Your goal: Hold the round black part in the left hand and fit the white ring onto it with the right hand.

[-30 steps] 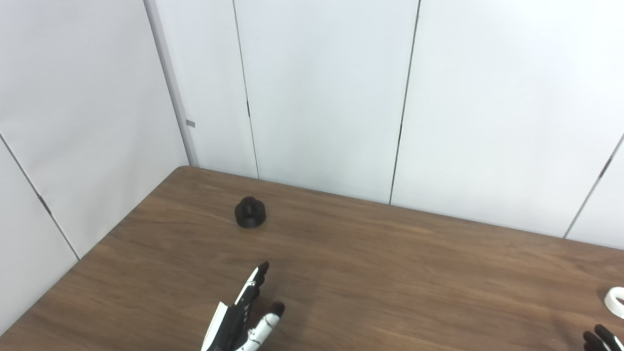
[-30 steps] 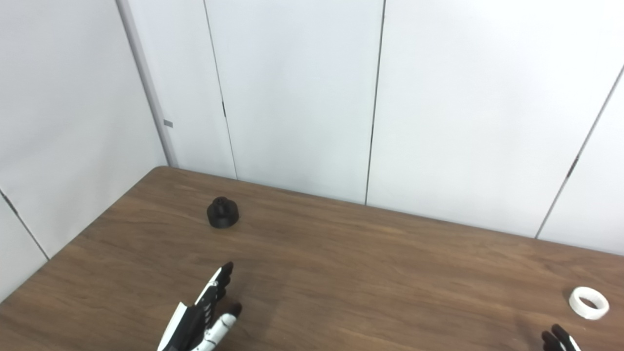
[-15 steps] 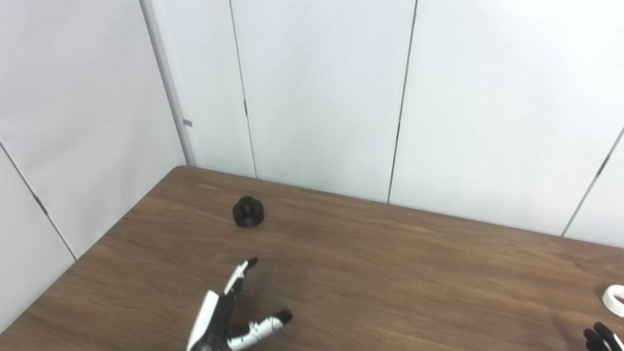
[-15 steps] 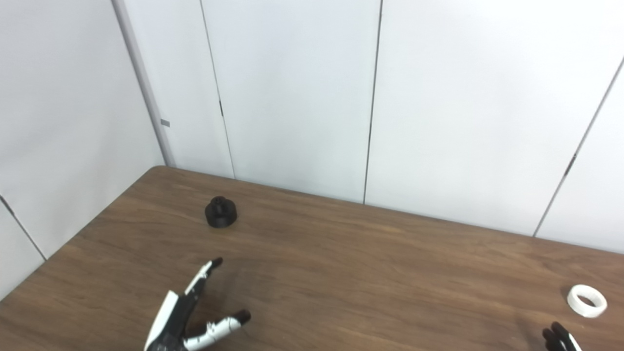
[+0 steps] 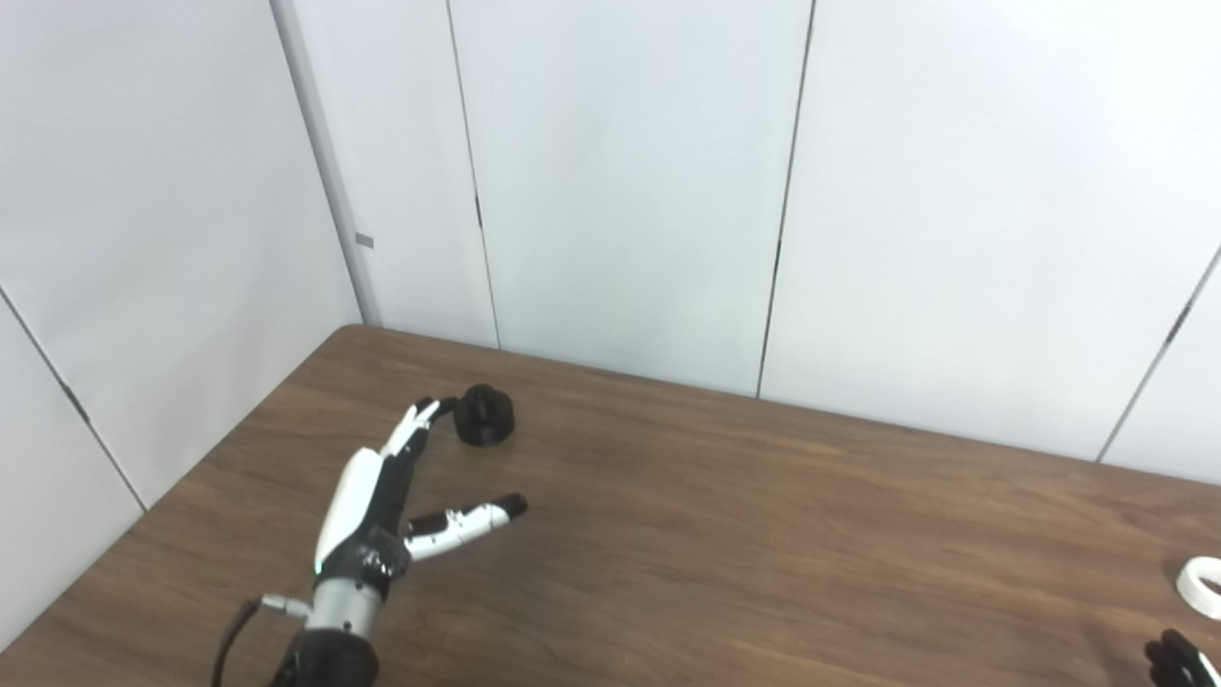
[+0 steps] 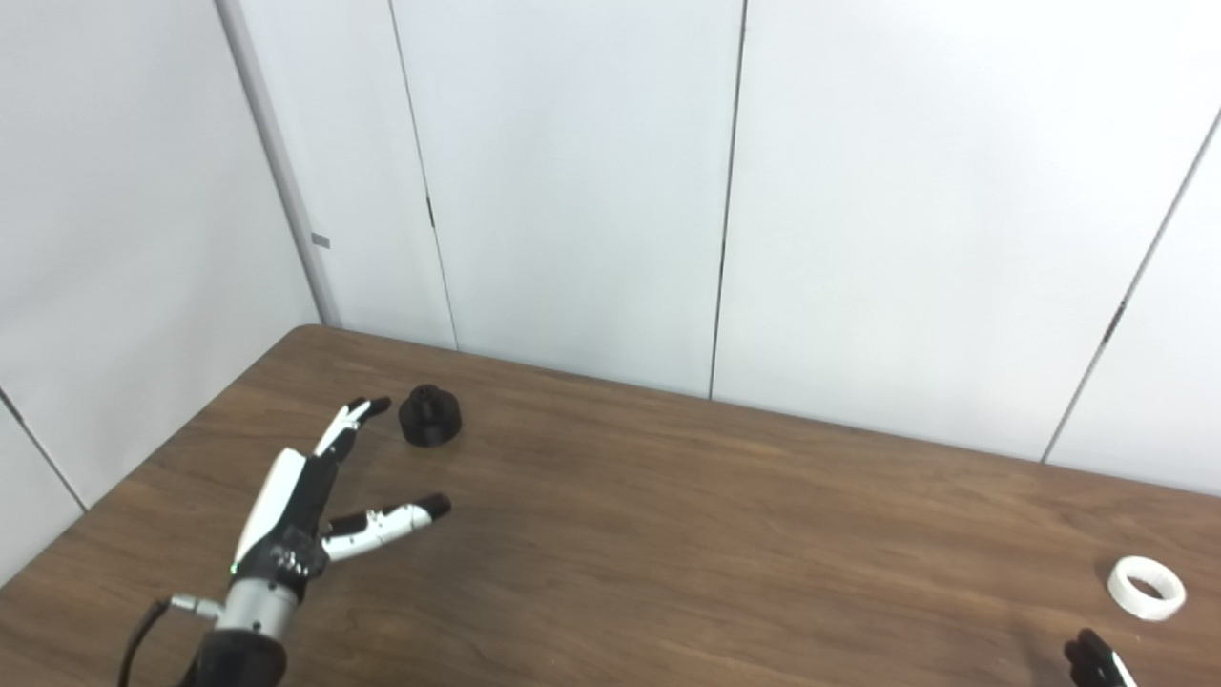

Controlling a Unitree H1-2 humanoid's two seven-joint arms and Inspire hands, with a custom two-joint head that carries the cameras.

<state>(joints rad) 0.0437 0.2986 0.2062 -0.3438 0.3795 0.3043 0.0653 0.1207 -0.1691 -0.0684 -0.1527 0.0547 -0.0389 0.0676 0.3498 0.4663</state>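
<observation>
The round black part [image 5: 485, 415] rests on the brown table [image 5: 715, 534] near its far left corner. My left hand [image 5: 382, 501] is open, fingers stretched toward the part and thumb spread to the right; its fingertips [image 5: 424, 410] reach just left of the part, and contact is unclear. The white ring [image 6: 1147, 588] lies flat at the table's right side. Only the black fingertips of my right hand [image 6: 1092, 660] show at the bottom right corner, a little in front of the ring.
White wall panels [image 5: 630, 191] close off the table at the back and on the left. The table's left edge [image 5: 219, 458] runs diagonally close to my left arm.
My left hand has risen and reached forward to the left, from the near middle of the table up to the black part, thumb spread wider. The right fingertips and ring stay put.
</observation>
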